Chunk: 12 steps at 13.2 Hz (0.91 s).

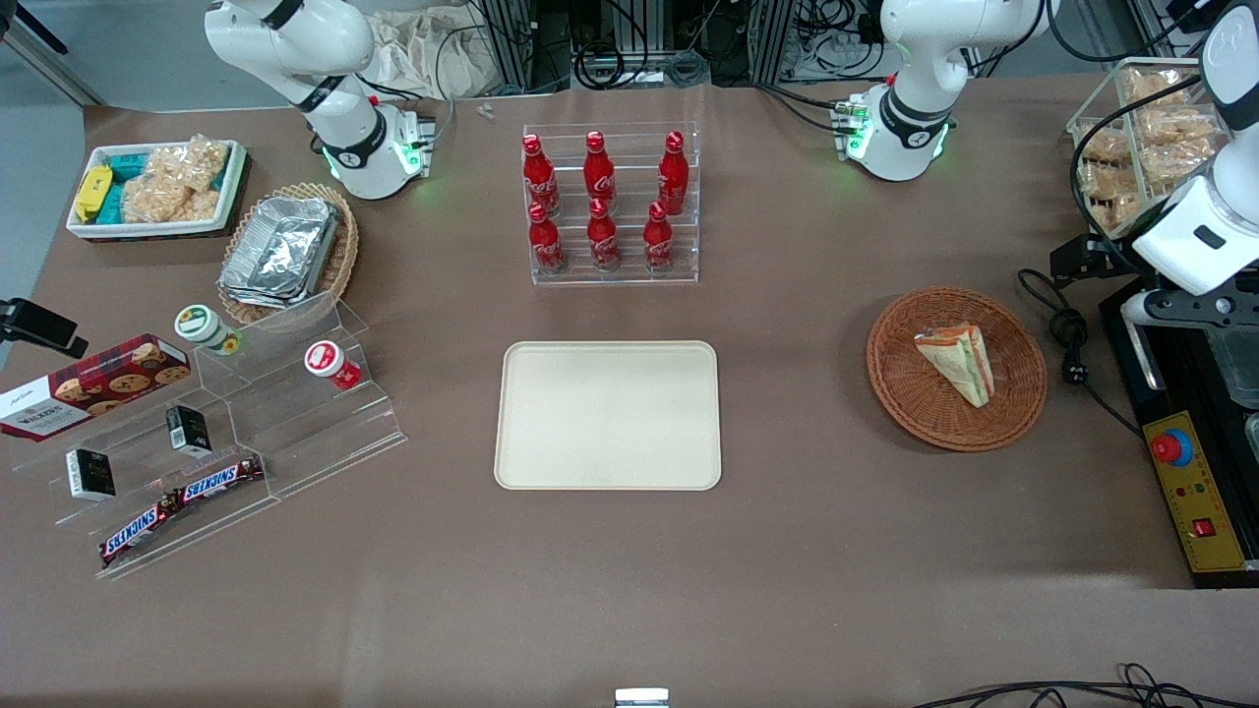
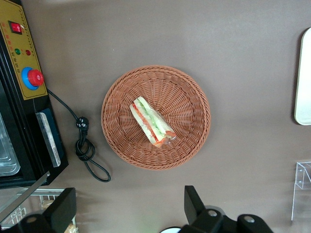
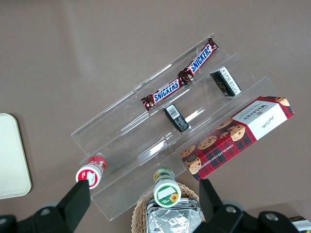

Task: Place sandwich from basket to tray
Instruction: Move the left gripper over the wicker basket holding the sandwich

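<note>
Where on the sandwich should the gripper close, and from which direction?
Probably from straight above, across the long flat bread faces at mid-length. The sandwich lies on edge in the basket, filling up, clear of the rim. The gripper is above it, fingers open.

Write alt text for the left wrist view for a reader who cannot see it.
A wrapped sandwich lies in a round brown wicker basket on a brown table, with the open gripper above and apart from it. A black control box sits beside the basket.
</note>
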Motion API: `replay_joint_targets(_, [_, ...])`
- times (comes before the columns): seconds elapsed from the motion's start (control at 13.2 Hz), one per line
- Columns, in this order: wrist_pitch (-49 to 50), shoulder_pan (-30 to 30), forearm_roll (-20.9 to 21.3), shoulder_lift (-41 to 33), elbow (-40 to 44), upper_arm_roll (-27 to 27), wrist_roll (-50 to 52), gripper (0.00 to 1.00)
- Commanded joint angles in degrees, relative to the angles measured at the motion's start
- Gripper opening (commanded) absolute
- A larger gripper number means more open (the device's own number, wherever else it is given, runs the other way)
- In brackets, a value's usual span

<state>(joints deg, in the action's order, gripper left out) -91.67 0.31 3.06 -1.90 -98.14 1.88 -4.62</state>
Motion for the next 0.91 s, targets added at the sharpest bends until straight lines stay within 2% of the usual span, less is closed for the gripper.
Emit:
replay_joint_targets(0.0, [2.27, 0.66, -0.68, -0.65, 0.32, 0.49, 1.54, 1.0])
replay_joint_targets(0.38, [2.81, 0.66, -0.42, -0.21, 0.23, 0.49, 4.96, 1.0])
replay_joint_targets(0.68, [2.11, 0.75, -0.51, -0.65, -3.19, 0.4, 24.69, 1.0])
replay_joint_targets(0.83, [-3.57, 1.01, -0.6, -1.78, -8.0, 0.31, 31.31, 1.0])
